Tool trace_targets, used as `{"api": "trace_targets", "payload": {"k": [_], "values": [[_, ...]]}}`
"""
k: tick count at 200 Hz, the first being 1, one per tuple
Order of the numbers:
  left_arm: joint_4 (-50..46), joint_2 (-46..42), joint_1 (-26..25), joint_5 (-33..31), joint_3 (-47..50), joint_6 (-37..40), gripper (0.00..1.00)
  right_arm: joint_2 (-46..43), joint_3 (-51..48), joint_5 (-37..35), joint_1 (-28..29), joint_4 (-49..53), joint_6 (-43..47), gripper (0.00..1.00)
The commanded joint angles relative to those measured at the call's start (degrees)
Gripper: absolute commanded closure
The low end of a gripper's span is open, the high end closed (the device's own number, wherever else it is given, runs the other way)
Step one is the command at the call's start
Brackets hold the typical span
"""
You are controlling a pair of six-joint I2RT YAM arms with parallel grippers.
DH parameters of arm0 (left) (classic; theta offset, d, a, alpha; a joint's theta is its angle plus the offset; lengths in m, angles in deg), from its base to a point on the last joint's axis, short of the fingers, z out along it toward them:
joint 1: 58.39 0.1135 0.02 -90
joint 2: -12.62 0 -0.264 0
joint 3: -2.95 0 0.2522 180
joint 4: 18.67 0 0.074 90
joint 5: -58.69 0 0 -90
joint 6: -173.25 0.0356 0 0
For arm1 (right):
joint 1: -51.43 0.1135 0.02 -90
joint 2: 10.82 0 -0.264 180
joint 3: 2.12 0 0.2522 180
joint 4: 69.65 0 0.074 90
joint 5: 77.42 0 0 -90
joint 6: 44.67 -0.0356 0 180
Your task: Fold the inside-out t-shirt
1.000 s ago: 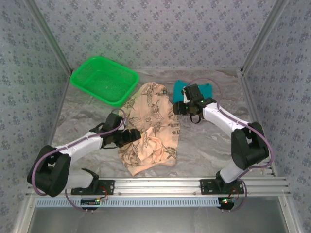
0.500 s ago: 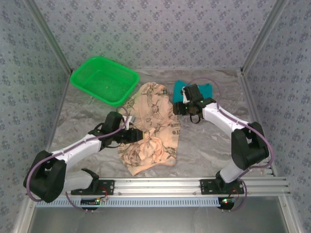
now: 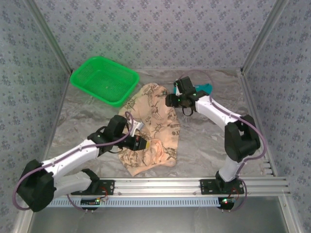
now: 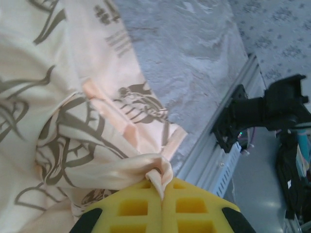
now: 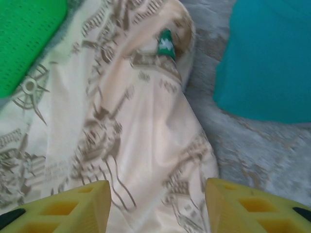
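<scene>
The inside-out t-shirt lies crumpled at the centre of the table, between the 2 arms, with its long axis running near to far. Its far end lies just beside the far right corner of the green basket, which stands at the far left. The left gripper sits at the near left part of the shirt. Its 2 yellow fingers are clamped on a raised pinch of cloth. The right gripper is over the far right edge of the shirt, fingers apart, with printed cloth visible in the gap. Contact with the cloth cannot be determined. A small green label shows on the shirt near its far end. A plain teal garment lies on the table just right of the shirt's far end.
</scene>
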Motion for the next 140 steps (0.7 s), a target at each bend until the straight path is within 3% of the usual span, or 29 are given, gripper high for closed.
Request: {"api": "trace_targets", "payload": {"k": [1,41,82,140], "values": [[-3.91,-5.11,-0.77,-0.53,-4.98,3.38,1.0,3.9,6.02,-1.63,2.25,2.71,-3.51,0.45],[-16.32,-9.33,-0.76,-0.62,-15.62,12.63,1.0,8.91,14.87,-3.17,6.0,8.01,-9.11,0.44],[-17.68,-8.69,-0.85,2.36,-16.73,14.72,1.0,14.35,19.76,-2.11,8.06,14.32,-19.05,0.46],[-20.36,-11.98,-0.88,1.78,-16.16,17.56,1.0,19.76,21.64,-0.93,10.45,18.77,-23.22,0.45]]}}
